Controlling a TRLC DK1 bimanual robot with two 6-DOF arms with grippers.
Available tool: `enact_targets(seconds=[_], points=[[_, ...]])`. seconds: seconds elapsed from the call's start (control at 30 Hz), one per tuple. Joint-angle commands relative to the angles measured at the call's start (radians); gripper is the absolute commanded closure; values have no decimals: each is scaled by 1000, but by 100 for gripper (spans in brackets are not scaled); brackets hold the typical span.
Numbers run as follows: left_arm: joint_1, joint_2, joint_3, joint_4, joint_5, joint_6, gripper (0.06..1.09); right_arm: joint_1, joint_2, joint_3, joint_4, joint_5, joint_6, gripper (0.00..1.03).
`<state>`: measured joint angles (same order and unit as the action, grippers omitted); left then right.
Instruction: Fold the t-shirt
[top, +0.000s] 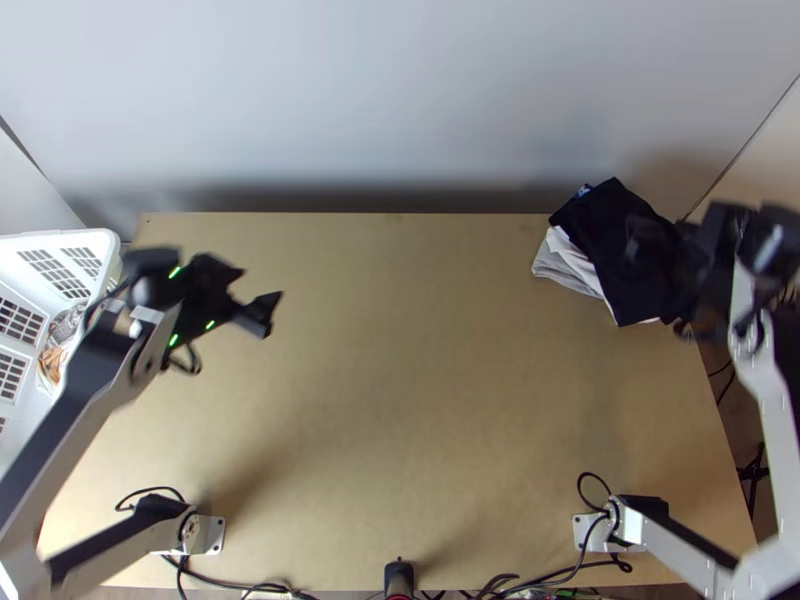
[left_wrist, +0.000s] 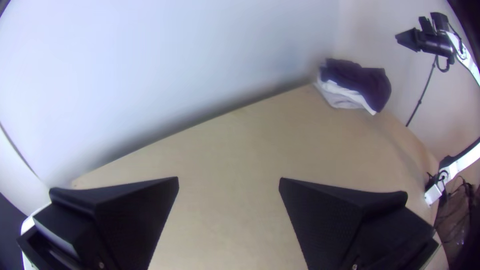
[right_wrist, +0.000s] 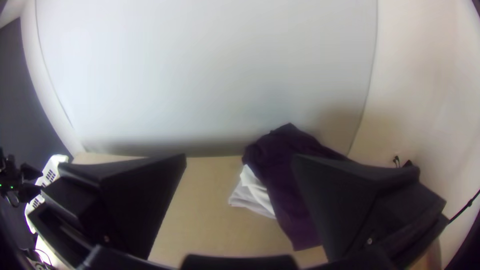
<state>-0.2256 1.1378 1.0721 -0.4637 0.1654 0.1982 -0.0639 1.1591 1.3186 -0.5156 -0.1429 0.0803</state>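
My right gripper (right_wrist: 240, 157) is wide open and empty beside the shirt (top: 605, 240), which I take to be the dark cloth lying folded, its folds hard to count, over pale cloths (top: 562, 266) at the far right corner of the bench (top: 400, 400). If I tidy it there, I'd pinch only its top layers near an edge, ease them square and let go fully before rising, so the pale ones don't drag along. Sliding it toward the right edge risks tipping it off. My left gripper (left_wrist: 229, 178) is also wide open with nothing held, over the bench's left side; if needed, I'd bring it across high, keeping it well off the basket (top: 62, 240).
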Motion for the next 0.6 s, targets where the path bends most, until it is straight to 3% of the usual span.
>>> enact_targets(seconds=[0.0,0.13,0.3,0.47,0.57], points=[[114,-400,-331,198,-101,-34,10,111,-277,-337,55,-14,131,5],[195,-587,-474,227,-93,-65,10,136,-388,-479,57,-14,141,5],[235,-794,-633,246,-87,-66,10,151,-527,-636,92,0,15,5],[256,-908,-750,358,-87,-40,10,151,-782,-904,338,94,-59,5],[272,-937,-794,376,-86,-40,10,151,-892,-1003,385,126,-102,5]])
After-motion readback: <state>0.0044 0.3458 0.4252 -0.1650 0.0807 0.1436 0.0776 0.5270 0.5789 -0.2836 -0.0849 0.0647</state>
